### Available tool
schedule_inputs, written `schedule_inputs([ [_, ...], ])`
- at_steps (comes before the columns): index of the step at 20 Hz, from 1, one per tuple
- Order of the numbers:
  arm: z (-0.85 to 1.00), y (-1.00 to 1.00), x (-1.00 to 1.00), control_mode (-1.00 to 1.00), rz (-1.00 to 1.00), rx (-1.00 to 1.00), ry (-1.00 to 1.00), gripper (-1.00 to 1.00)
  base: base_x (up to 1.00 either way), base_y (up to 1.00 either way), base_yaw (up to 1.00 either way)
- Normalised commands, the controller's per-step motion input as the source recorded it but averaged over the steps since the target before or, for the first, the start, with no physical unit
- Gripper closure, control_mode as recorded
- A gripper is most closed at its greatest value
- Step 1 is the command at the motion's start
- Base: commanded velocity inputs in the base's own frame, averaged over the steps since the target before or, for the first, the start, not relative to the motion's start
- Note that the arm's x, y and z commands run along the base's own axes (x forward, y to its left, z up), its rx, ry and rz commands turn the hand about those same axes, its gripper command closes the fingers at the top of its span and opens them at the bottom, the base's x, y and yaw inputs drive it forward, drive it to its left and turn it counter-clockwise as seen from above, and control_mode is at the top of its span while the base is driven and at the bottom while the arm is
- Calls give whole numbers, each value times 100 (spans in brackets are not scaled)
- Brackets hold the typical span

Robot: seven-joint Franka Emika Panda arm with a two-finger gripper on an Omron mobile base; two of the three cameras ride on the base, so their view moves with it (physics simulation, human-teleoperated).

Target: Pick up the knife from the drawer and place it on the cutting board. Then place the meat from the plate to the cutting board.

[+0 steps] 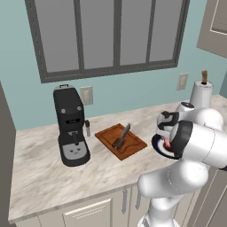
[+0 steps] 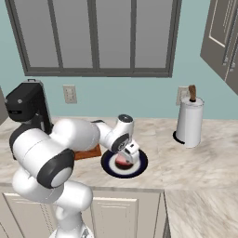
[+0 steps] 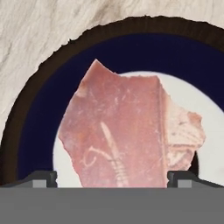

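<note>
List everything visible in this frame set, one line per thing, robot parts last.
meat: one, pinkish-red, on the plate under the tool
plate: one, white centre with dark blue rim, on the counter right of the cutting board
cutting board: one, reddish-brown, on the counter beside the coffee machine
knife: one, grey blade, dark handle, on the cutting board
coffee machine: one, black, left on the counter
paper towel roll: one, white, upright by the wall
counter: one, pale marble
tool: one, open, over the meat
</note>
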Motion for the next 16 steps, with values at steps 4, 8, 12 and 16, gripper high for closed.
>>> schedule_inputs([
  [4,-1,-12,0,-100,0,0,-4,-100,0,0,0],
  [8,-16,-3,3,-100,0,0,-1,-100,0,0,0],
  [12,-18,0,15,-100,0,-1,0,-100,0,0,0],
  [16,-1,1,20,-100,0,0,0,-100,0,0,0],
])
